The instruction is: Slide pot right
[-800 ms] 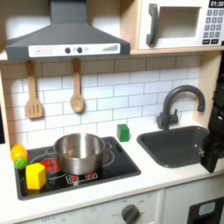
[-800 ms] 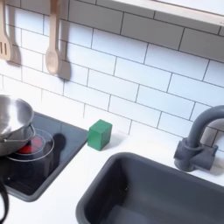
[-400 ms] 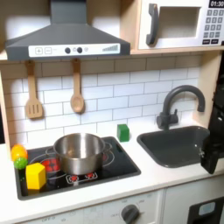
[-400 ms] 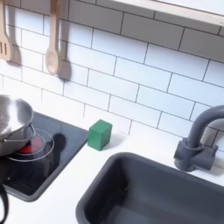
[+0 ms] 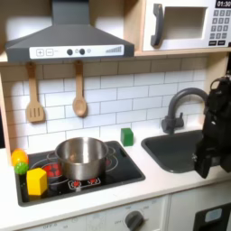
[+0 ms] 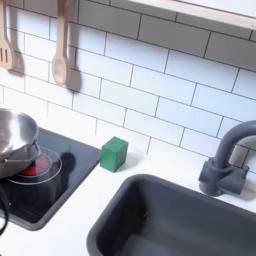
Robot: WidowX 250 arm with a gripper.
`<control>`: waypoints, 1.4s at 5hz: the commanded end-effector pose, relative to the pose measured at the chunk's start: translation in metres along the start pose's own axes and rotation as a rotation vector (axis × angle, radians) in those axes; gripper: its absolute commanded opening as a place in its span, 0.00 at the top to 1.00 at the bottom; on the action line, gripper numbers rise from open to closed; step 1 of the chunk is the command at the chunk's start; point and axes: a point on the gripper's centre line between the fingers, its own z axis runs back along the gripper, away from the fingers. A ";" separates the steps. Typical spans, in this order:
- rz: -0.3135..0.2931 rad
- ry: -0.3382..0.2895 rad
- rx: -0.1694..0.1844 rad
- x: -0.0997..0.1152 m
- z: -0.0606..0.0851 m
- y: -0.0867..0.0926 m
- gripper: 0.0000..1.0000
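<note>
The pot (image 5: 81, 155) is a shiny round steel one standing on the black stovetop (image 5: 117, 171) at the first exterior view's left of centre; its rim also shows at the second exterior view's left edge (image 6: 12, 140). My black arm hangs over the sink at the first exterior view's right, with the gripper (image 5: 203, 165) at its dark lower end, far to the right of the pot and touching nothing. The fingers are too dark and blurred to read.
A green block (image 5: 127, 136) (image 6: 114, 154) sits on the counter between stovetop and sink (image 5: 176, 152) (image 6: 180, 215). A yellow block (image 5: 36, 181) and a yellow-green toy (image 5: 19, 161) lie left of the pot. The faucet (image 5: 185, 104) (image 6: 225, 160) stands behind the sink.
My arm has come only slightly further in from the first exterior view's right edge and still hangs over the sink. The pot and the toys have not moved.
</note>
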 end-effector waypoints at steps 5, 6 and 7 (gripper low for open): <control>0.069 -0.037 0.042 0.111 -0.009 0.051 0.00; 0.075 -0.048 0.047 0.128 -0.010 0.060 0.00; 0.069 -0.045 0.057 0.144 -0.015 0.069 0.00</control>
